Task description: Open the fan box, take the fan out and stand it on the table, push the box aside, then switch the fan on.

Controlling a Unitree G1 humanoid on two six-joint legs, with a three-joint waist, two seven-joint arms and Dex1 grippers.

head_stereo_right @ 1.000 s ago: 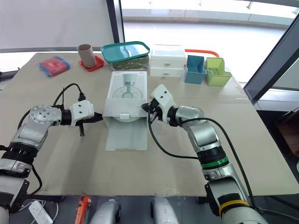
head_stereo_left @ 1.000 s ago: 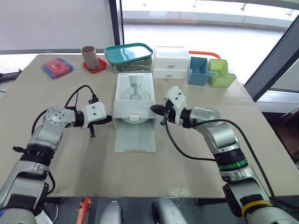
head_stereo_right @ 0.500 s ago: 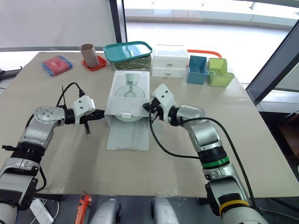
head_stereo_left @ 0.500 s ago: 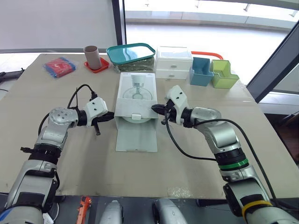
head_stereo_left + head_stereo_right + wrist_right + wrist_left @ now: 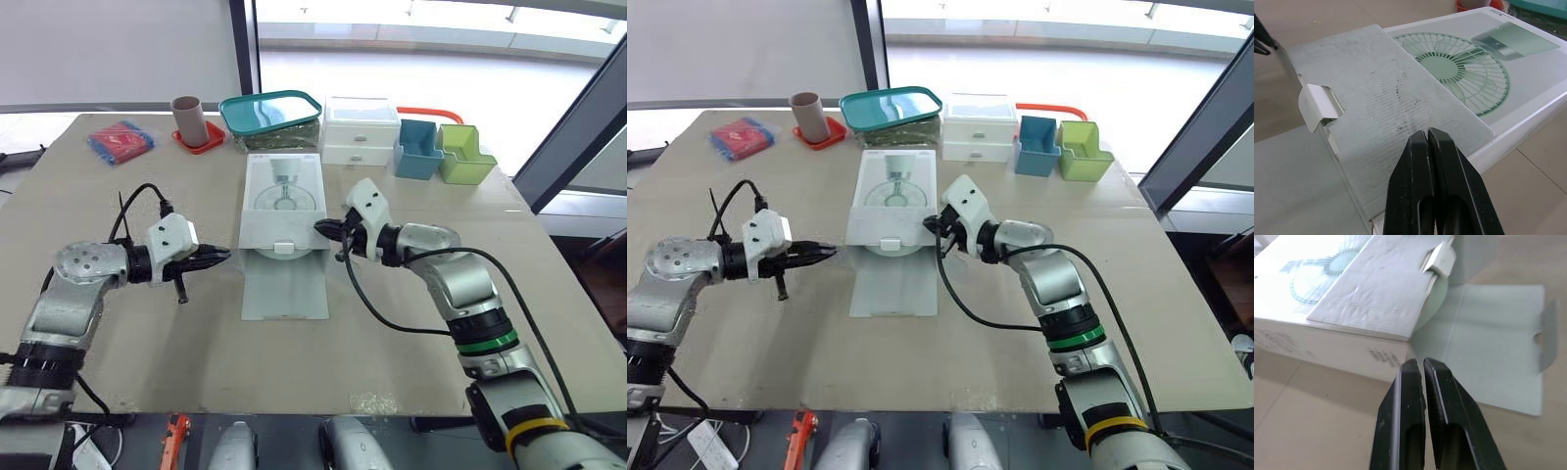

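We flank the opened fan box (image 5: 282,211).
Left gripper (image 5: 225,255) and right gripper (image 5: 319,226) are pinched shut, empty, beside it; a nudge could skid it.

- Your view inside the fan box (image 5: 282,196) is partly blocked by its top flap (image 5: 1386,98).
- The left wrist view cuts the fan box off at 2 edges.

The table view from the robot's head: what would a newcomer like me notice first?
The white fan box lies in the middle of the table, its front flap folded down flat toward the robot. Two black grippers, both shut, point at it: the left gripper just off its left side, the right gripper at its right edge.
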